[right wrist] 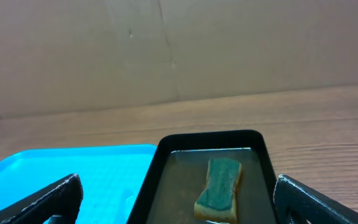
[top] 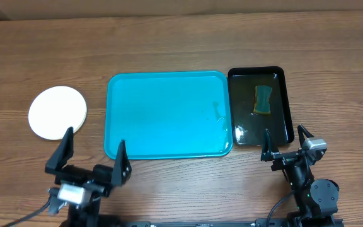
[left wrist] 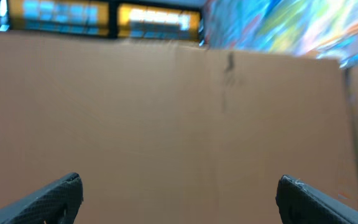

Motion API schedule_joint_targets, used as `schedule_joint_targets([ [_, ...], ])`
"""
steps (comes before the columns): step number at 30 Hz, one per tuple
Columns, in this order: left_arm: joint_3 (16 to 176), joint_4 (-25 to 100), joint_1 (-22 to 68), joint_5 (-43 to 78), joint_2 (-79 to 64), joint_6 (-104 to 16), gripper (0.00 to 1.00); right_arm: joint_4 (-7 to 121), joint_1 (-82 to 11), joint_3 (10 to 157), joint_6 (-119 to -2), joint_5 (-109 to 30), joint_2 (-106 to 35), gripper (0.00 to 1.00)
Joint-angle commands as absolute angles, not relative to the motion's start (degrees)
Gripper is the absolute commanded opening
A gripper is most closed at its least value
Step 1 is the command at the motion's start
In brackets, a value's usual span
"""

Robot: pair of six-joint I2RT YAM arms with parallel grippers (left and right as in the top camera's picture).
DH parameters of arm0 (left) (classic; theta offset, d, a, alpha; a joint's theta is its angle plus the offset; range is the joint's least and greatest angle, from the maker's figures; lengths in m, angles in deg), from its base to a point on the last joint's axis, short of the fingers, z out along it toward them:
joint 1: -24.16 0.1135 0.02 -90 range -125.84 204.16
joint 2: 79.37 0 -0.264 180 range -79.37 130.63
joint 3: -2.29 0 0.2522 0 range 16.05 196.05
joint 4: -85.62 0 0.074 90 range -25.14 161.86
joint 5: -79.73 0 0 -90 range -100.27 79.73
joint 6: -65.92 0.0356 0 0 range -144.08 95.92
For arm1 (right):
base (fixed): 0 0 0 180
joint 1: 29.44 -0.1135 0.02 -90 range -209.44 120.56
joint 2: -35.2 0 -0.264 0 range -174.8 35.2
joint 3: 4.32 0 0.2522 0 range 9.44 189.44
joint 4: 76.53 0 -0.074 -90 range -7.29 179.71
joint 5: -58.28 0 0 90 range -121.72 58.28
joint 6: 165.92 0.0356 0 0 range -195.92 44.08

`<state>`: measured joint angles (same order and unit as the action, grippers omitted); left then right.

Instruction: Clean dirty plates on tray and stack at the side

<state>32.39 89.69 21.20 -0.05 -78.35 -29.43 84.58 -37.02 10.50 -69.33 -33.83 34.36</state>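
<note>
The turquoise tray point(top: 167, 113) lies in the middle of the table with no plates on it, only a few water drops near its right side. It also shows in the right wrist view point(right wrist: 67, 174). The plates point(top: 57, 112) sit stacked to the left of the tray; only the white top one shows. My left gripper point(top: 93, 154) is open and empty at the table's front edge, below the tray's left corner. In its own view point(left wrist: 179, 193) it faces a brown cardboard wall. My right gripper point(top: 287, 140) is open and empty at the front of the black basin.
A black basin point(top: 287, 82) with water stands right of the tray and holds a green and yellow sponge point(top: 263, 99); both show in the right wrist view, basin point(right wrist: 160, 168) and sponge point(right wrist: 219, 188). A cardboard wall point(right wrist: 179, 50) stands behind the table.
</note>
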Motion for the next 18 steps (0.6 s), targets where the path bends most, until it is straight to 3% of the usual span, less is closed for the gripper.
schedule_joint_targets([
  [1,28.8,90.1,21.6,-5.8,-79.2,-28.8,1.0,85.0,-36.8,9.9,-69.6,-33.3,35.0,1.0],
  [13,16.6,89.4,21.7,-8.1,-79.2,-28.8,1.0,85.0,-36.8,9.9,-69.6,-33.3,35.0,1.0],
  [18,16.3,82.3,21.7,-12.3,-79.2,-28.8,1.0,85.0,-36.8,9.9,-69.6,-33.3,35.0,1.0],
])
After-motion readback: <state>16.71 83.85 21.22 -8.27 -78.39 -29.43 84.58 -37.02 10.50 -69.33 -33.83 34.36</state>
